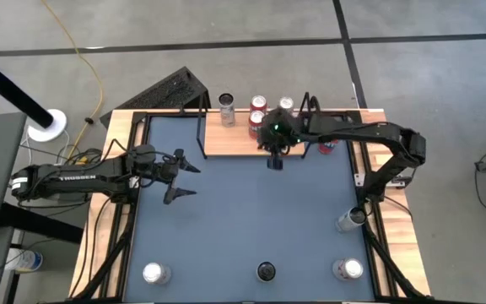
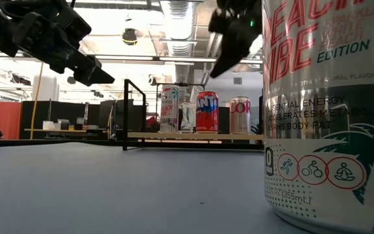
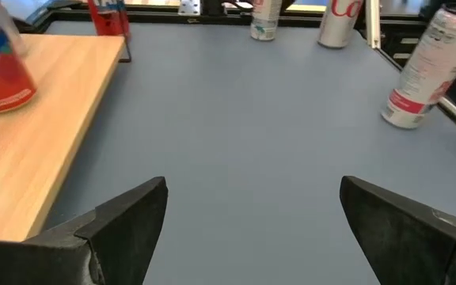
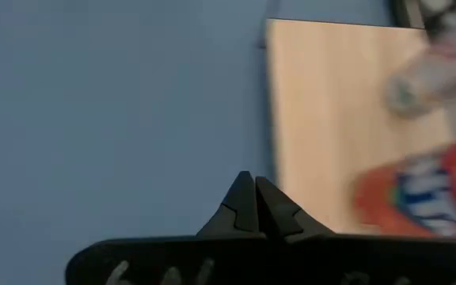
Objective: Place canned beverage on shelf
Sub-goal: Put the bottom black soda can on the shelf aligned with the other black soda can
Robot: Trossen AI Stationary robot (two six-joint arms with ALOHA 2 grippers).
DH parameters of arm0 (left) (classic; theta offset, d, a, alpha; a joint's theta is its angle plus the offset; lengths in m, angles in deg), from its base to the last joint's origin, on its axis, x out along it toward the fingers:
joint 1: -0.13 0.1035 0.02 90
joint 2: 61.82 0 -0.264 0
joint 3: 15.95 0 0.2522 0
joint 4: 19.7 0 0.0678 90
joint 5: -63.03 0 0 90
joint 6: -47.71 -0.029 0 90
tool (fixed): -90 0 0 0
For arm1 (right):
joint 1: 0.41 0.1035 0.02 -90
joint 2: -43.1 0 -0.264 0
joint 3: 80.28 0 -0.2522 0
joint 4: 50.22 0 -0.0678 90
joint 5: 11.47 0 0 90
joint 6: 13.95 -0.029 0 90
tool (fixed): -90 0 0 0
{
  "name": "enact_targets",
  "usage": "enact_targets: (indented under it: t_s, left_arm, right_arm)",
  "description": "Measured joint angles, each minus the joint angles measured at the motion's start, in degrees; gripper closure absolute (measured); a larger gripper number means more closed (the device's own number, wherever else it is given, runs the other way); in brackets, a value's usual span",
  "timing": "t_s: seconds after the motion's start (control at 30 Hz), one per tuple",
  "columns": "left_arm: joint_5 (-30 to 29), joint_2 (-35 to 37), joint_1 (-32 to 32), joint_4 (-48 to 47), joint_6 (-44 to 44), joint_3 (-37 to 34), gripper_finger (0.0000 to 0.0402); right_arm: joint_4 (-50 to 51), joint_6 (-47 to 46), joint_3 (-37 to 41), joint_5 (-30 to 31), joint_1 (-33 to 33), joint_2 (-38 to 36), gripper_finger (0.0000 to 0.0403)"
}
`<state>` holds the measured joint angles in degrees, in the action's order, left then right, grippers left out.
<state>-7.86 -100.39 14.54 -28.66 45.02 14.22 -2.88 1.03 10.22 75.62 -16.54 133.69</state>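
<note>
While four cans (image 1: 257,105) are standing on the shelf (image 1: 226,140) at the table's far edge, the right gripper (image 1: 274,160) is hovering closed beside it, and the left gripper (image 1: 184,179) is hanging wide, empty.

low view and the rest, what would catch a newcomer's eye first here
In the low view a huge silver can fills the right edge, right by the lens. Beyond it, a row of cans stands on the light-wood shelf at the table's far edge. From above, the right claw hangs shut over the shelf's front edge, while the left claw hovers wide open over the blue tabletop on the left.
</note>
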Motion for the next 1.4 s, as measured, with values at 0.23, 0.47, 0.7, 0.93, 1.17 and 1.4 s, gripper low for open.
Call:
enact_targets:
  t_s: [0.23, 0.47, 0.7, 0.93, 1.17, 1.4]
  left_arm:
    - [0.0, 0.0, -4.6, -0.3, 0.1, 0.0, 0.0038]
    - [-2.0, 0.0, -10.0, -0.3, -0.5, 0.0, 0.0038]
    - [-7.6, 0.0, -16.5, 1.6, 0.3, 0.0, 0.0038]
    - [-8.0, 0.0, -18.9, 4.1, 0.0, 0.0, 0.0038]
    - [-7.8, 0.0, -18.9, 3.9, 0.0, 0.0, 0.0038]
    - [-7.8, 0.0, -18.9, 4.0, -0.7, 0.0, 0.0038]
  right_arm:
    - [10.8, -12.4, -4.9, 0.0, 10.9, 0.0, 0.0403]
    - [17.8, -29.9, -5.6, 1.5, 22.7, 0.0, 0.0403]
    - [22.2, -47.5, -5.6, 12.0, 35.8, 0.0, 0.0403]
    - [18.7, -60.4, -5.6, 22.4, 47.1, 0.0, 0.0403]
    - [2.7, -55.1, -5.6, 28.9, 54.7, 0.1, 0.0403]
    - [-12.7, -45.5, -5.5, 31.3, 57.4, 2.9, 0.04]
